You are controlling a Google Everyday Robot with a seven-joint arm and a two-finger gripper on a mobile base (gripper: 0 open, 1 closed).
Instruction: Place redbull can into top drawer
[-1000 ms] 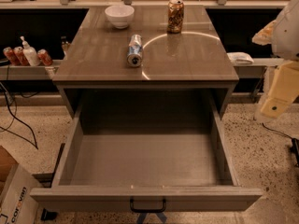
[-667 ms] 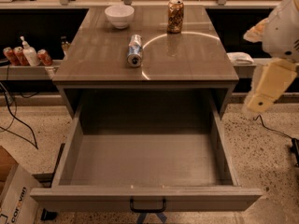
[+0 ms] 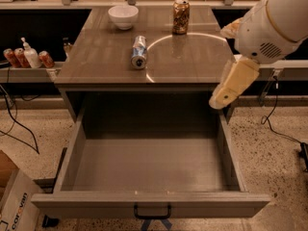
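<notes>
Grey-brown wood is making up both the table point(image 3: 192, 66) and the top drawer point(image 3: 96, 203), which is standing pulled fully out beneath the table's front edge, its black handle point(image 3: 152, 211) facing me. So the opening part of the job is looking done, as far as I am judging it; the box is gaping wide and nothing is blocking its mouth.

The redbull can point(image 3: 139, 52) is lying on its side on the table, left of centre and a little nearer the front edge than the back, its silver top pointing toward the front edge. It is not sitting in the drawer, and I am not touching it.

My end effector point(image 3: 231, 85) is hanging off the table's right edge, near the front right corner, above the drawer's right wall and well apart from the can. It is spread wide open; it is carrying no can that I am seeing. My white arm point(image 3: 274, 23) is reaching in from the right.

A gold-brown can point(image 3: 181, 16) is standing upright near the back edge, right of centre, and a white bowl point(image 3: 123, 16) is sitting near the back edge, left of centre. Neither is mine to take.

What is remaining, I am judging, is nearly everything: reaching across to the lying can, gripping it, carrying it over the front edge and letting it go inside the drawer.
</notes>
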